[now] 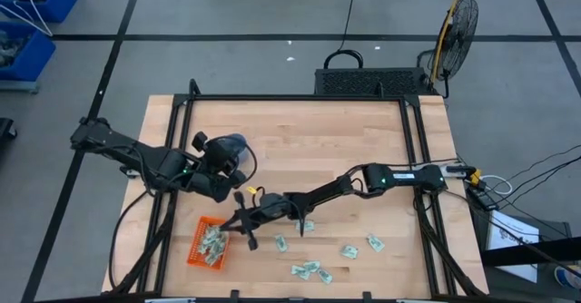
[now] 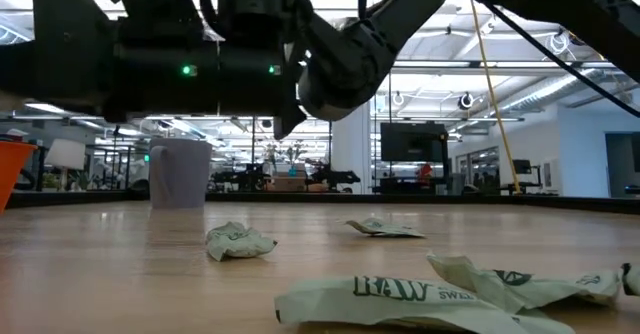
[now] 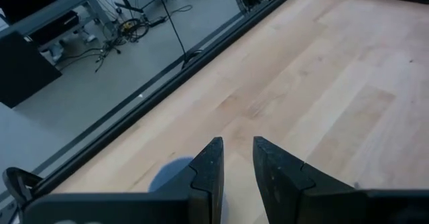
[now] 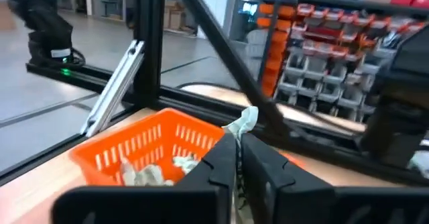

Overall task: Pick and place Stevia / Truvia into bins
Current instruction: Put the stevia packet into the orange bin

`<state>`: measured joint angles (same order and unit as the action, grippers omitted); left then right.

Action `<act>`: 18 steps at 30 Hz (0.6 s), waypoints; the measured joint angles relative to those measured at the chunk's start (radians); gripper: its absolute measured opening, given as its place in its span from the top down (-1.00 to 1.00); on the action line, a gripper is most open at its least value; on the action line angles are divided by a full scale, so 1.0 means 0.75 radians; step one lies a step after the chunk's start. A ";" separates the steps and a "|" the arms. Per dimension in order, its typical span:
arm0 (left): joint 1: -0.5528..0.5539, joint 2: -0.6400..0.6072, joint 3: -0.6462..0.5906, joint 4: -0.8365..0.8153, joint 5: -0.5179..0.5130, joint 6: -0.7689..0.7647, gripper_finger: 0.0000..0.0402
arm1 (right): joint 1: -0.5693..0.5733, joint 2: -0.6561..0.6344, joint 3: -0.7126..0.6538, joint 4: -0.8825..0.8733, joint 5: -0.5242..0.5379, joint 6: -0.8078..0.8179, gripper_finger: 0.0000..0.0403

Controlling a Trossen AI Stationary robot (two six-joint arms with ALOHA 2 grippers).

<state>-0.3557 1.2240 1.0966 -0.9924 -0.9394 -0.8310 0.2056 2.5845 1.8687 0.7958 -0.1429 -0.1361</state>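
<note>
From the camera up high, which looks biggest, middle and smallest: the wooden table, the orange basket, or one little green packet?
1. Light wooden table, by far the largest.
2. Orange mesh plastic basket.
3. One pale green paper sachet, the smallest.

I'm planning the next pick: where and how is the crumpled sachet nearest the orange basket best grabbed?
That sachet lies alone on bare wood just right of the orange basket, apart from other packets. Probably best to come straight down from above and pinch across its short width, at the raised crumpled middle, since flat edges give the claw little to catch.
</note>
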 joint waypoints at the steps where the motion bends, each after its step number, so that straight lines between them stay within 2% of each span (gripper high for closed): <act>1: 0.001 0.000 0.000 0.000 0.000 -0.002 0.56 | -0.003 0.000 0.005 -0.032 -0.015 0.000 0.83; 10: 0.001 0.000 0.000 0.000 0.001 -0.003 0.56 | -0.018 -0.001 0.008 -0.100 -0.013 -0.004 0.47; 14: 0.001 0.000 0.000 0.000 0.021 -0.013 0.56 | -0.017 -0.023 0.008 -0.126 -0.015 -0.006 0.41; 18: 0.001 0.000 0.000 0.000 0.065 -0.018 0.56 | -0.010 -0.107 0.008 -0.317 -0.019 -0.064 0.43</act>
<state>-0.3553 1.2240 1.0966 -0.9924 -0.8903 -0.8448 0.1982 2.5041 1.8748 0.5581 -0.1574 -0.1841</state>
